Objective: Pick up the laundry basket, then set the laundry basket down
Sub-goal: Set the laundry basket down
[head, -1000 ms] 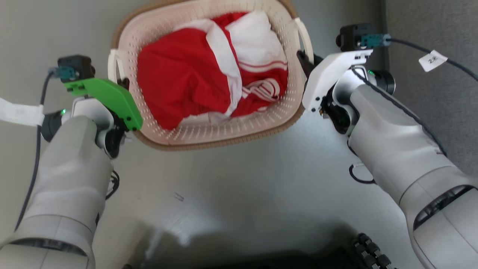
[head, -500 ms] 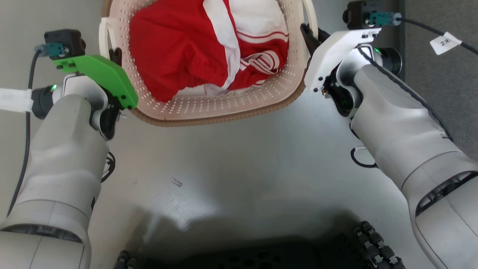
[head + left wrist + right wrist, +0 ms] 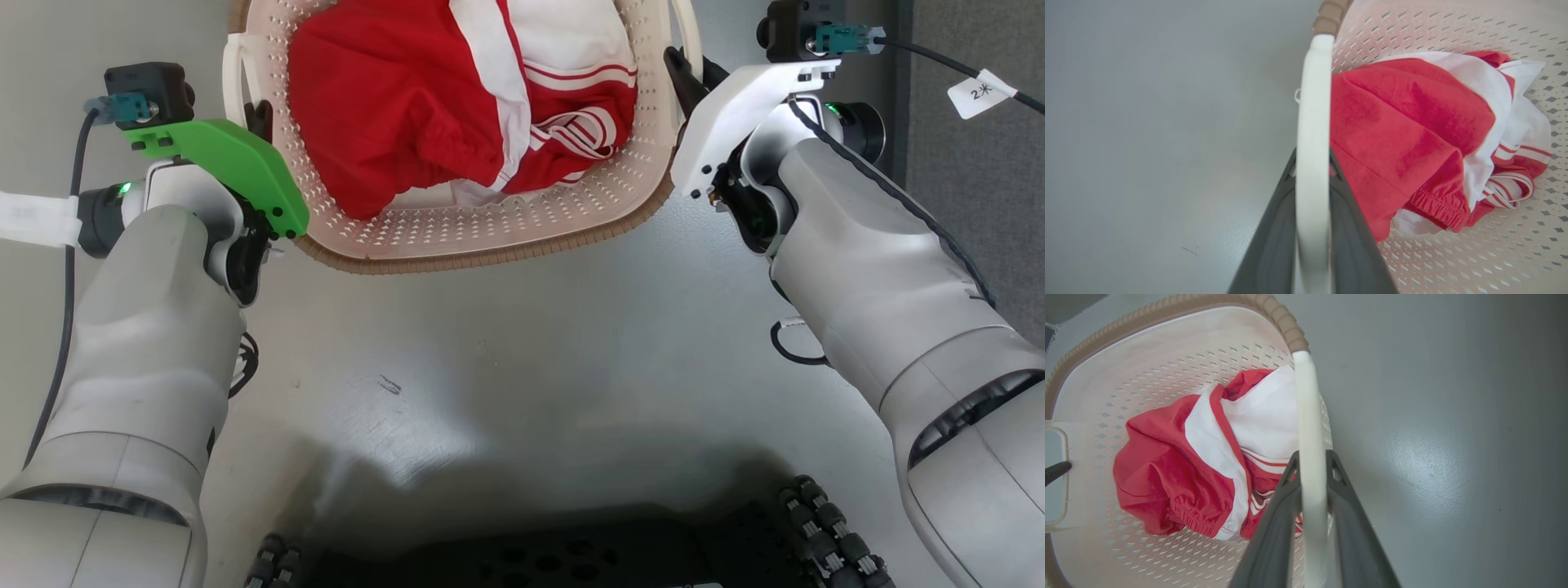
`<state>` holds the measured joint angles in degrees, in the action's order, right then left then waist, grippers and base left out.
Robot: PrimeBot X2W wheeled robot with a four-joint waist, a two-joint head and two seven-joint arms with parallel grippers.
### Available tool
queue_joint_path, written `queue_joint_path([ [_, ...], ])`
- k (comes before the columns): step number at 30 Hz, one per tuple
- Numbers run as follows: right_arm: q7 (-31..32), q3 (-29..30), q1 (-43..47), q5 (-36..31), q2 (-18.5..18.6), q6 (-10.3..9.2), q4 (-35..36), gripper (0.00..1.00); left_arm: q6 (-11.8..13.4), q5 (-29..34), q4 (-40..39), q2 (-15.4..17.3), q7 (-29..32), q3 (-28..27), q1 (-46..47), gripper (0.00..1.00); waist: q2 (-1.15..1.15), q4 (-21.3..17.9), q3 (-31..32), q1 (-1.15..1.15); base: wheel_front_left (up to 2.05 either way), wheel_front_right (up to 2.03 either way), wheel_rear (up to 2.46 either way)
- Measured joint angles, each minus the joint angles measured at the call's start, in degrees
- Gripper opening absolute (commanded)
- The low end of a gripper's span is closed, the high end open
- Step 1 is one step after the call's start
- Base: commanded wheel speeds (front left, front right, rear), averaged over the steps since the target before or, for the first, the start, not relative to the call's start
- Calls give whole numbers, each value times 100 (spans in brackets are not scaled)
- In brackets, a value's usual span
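The laundry basket (image 3: 490,255), cream and perforated with a brown woven rim, lies at the top middle of the head view between my two arms. It holds a crumpled red and white garment (image 3: 408,106). My left gripper (image 3: 260,122) is shut on the basket's left loop handle (image 3: 1312,102), one dark finger on each side of the white bar. My right gripper (image 3: 682,69) is shut the same way on the right loop handle (image 3: 1308,416). Both wrist views look along the handles into the basket (image 3: 1453,253) (image 3: 1147,359). Whether its base touches the floor is hidden.
Smooth grey floor (image 3: 522,351) spreads below the basket. A darker carpeted strip (image 3: 971,180) runs along the right side. My black wheeled base (image 3: 571,563) fills the bottom edge. A tagged cable (image 3: 978,91) trails from the right wrist.
The whole picture has shifted, so the camera moved: basket, arms and floor mark all sit higher and more of my base shows. Both grippers keep their hold on the handles.
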<state>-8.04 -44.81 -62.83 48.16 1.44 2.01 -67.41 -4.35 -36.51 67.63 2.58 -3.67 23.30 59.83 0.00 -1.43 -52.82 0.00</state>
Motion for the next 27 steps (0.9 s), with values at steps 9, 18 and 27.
queue_joint_path([
  [9,1,-41,-7,1,8,98,-42,0,-54,0,114,-22,-16,15,23,0,0,25,-41,0,0,0,0],
  [18,10,-73,-10,29,23,164,-55,0,-100,0,214,-32,-16,46,102,0,0,41,-65,0,0,0,0],
  [27,10,-116,-11,88,52,255,-11,42,-121,0,272,-40,-18,89,125,45,0,67,-48,0,0,0,0],
])
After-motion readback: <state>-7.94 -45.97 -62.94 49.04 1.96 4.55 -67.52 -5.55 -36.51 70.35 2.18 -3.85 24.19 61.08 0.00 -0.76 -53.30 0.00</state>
